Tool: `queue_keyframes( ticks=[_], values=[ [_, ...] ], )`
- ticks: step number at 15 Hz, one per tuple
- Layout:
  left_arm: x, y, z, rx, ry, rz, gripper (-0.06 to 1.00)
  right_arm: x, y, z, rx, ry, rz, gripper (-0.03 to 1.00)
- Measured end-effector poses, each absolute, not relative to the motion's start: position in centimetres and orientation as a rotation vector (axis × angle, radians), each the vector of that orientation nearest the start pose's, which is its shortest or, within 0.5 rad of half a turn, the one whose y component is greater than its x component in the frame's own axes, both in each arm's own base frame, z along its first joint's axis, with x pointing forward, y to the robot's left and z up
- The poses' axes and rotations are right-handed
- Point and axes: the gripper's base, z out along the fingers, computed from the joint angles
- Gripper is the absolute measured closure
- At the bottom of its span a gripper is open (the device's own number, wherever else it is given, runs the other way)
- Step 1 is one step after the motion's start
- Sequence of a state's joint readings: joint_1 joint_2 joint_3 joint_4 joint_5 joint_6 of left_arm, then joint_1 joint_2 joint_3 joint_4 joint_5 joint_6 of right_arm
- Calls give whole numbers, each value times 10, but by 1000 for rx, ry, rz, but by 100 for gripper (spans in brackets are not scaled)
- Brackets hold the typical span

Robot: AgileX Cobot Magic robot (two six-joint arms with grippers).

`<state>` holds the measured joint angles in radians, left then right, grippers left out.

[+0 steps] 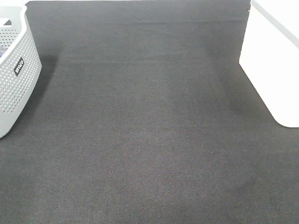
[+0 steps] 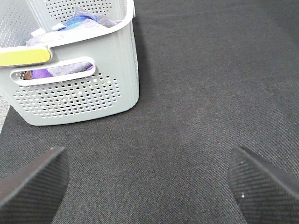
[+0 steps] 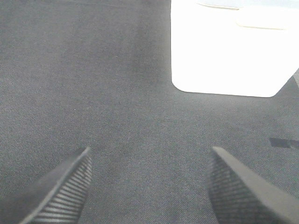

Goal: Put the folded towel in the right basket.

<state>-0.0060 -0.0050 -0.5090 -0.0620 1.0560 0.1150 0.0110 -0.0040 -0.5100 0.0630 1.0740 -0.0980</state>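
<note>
Pincers left (image 2: 147, 186) and right (image 3: 147, 186) gape wide over dark mat (image 1: 149, 140), left basket nearby.

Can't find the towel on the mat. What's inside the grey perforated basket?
In the grey basket, blue and purple fabric and pale cloth lie piled; some rust-brown cloth shows. Its walls hide anything lower.

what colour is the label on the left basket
Black with white lettering, clearest in the exterior high view: label on the grey basket.
</note>
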Motion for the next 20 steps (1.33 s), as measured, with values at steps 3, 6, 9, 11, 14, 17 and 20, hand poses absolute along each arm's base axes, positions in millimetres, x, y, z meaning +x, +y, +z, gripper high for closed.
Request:
queue_keyframes(
  ticks=[3, 6, 9, 11, 14, 17, 20],
  values=[
    [-7, -5, 280, 126, 2020, -5, 7, -7, 5, 279, -115, 2039, 20, 31],
    [-7, -5, 280, 126, 2020, -5, 7, -7, 5, 279, -115, 2039, 20, 31],
    [-7, -5, 280, 126, 2020, -5, 7, -7, 5, 279, -115, 2039, 20, 31],
    [-7, -5, 280, 126, 2020, -5, 7, -7, 5, 279, -115, 2039, 20, 31],
    [-7, -5, 280, 126, 2020, -5, 7, -7, 5, 279, -115, 2039, 20, 31],
    [-7, -5, 280, 126, 2020, -5, 7, -7, 5, 279, -115, 2039, 20, 31],
    [-7, -5, 280, 126, 2020, -5, 7, -7, 5, 279, -115, 2039, 20, 31]
  ],
)
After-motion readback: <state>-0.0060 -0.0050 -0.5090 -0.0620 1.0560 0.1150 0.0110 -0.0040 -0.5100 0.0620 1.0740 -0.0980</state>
